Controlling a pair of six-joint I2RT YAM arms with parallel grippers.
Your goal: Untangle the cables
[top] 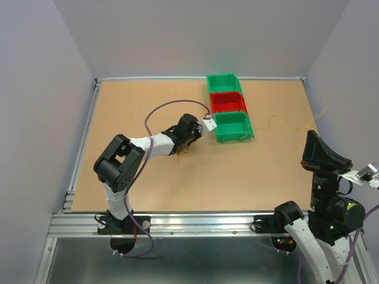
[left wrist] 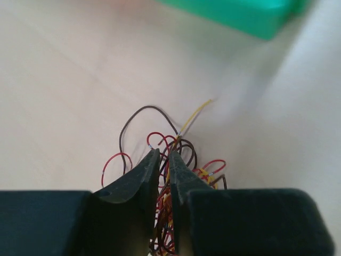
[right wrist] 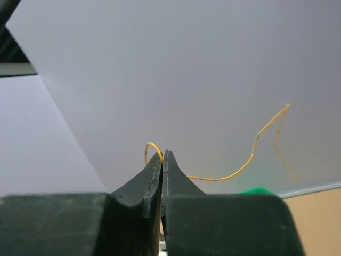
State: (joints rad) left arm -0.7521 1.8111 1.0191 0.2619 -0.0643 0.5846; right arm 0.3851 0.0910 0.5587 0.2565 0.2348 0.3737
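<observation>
A tangle of thin red, dark and yellow cables (left wrist: 187, 145) lies on the brown table, left of the bins, and shows in the top view as a small clump (top: 182, 151). My left gripper (left wrist: 164, 153) is down in this clump, its jaws drawn close with several strands pinched between them. My right gripper (right wrist: 162, 153) is raised at the right side of the table (top: 310, 136) and is shut on one yellow cable (right wrist: 213, 179). That cable (top: 290, 125) trails away over the right part of the table.
Three bins stand in a row at the back centre: green (top: 224, 83), red (top: 228, 102) and green (top: 234, 126). The nearest green bin (left wrist: 250, 16) is just beyond the tangle. Grey walls enclose the table (top: 118, 118). A purple cord (top: 160, 109) arcs over the left arm.
</observation>
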